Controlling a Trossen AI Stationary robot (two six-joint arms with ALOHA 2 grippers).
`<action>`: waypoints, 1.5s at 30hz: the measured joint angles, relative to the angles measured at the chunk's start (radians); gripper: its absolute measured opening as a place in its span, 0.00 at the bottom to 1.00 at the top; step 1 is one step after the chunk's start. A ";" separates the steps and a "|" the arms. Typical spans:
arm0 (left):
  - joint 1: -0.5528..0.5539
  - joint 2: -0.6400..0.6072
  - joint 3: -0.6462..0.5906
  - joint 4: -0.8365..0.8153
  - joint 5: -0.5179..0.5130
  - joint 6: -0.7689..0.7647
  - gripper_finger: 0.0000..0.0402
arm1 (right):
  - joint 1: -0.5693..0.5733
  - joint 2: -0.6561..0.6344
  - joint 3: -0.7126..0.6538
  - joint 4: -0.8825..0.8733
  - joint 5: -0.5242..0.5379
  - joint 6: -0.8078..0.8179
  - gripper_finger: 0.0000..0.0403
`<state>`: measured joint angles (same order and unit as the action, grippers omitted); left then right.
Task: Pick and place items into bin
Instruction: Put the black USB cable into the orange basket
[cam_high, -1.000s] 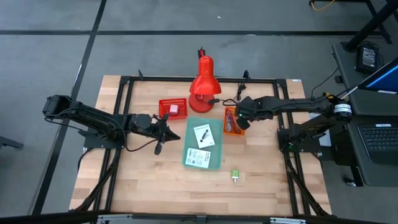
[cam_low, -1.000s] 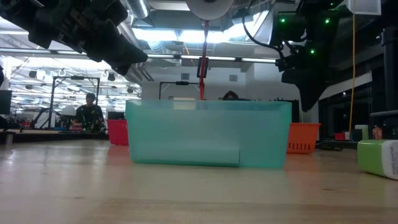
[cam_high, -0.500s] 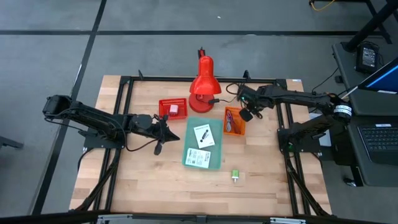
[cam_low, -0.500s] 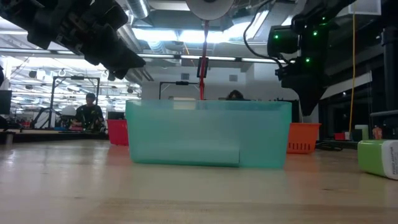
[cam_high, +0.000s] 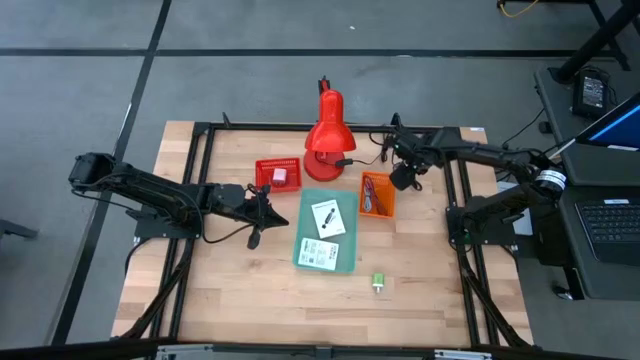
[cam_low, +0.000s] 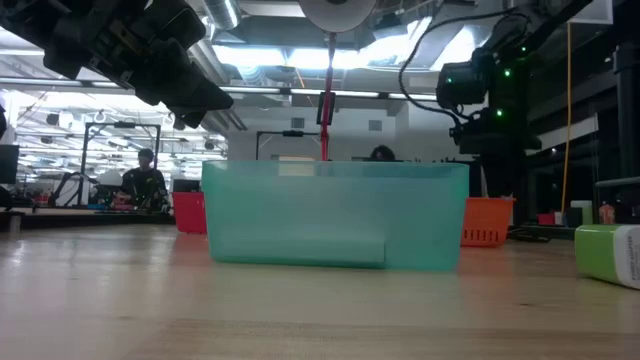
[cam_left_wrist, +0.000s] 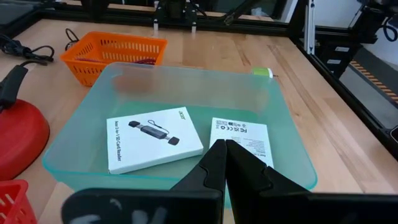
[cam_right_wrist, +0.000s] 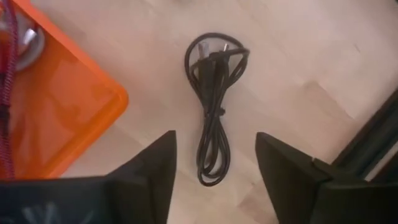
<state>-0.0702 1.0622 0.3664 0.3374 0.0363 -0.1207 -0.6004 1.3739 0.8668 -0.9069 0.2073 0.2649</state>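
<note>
- The table (cam_high: 220, 290) is pale wood planks framed by black metal rails, standing on a grey floor; beyond it the low view shows a bright hall with ceiling lights and a seated person (cam_low: 146, 180) far off.
- The red desk lamp (cam_high: 326, 128) stands at the table's far middle, glossy with a round base.
- The teal bin (cam_high: 327, 232) is translucent plastic with rounded corners, at the table's centre; two white printed cards (cam_left_wrist: 153, 138) lie flat inside it, side by side.
- The orange basket (cam_high: 377, 194) (slotted plastic) sits just right of the bin, with something purple inside.
- The red basket (cam_high: 278, 172) sits left of the lamp, with a pink cube (cam_high: 280, 176) in it.
- The left gripper (cam_high: 262, 205) hangs just left of the bin, its fingers (cam_left_wrist: 214, 163) pressed together and holding nothing.
- The right gripper (cam_high: 402, 172) hovers over the table's far right, its fingers (cam_right_wrist: 152, 163) spread apart above a black coiled cable (cam_right_wrist: 213, 106), which lies loose on bare wood beside the orange basket.
- The green block (cam_high: 379, 282) lies alone on the near side, right of the bin.
</note>
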 joint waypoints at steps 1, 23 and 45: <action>0.000 0.000 0.000 0.000 -0.003 0.000 0.01 | -0.001 0.000 -0.013 0.014 -0.001 -0.010 0.50; 0.000 0.000 0.000 0.001 -0.014 -0.023 0.01 | -0.078 0.000 -0.269 0.311 -0.038 -0.034 0.49; 0.000 0.000 0.000 0.001 -0.019 -0.024 0.01 | -0.077 -0.002 -0.332 0.414 -0.082 0.005 0.28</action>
<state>-0.0701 1.0622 0.3664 0.3386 0.0177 -0.1444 -0.6769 1.3721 0.5344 -0.4931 0.1257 0.2701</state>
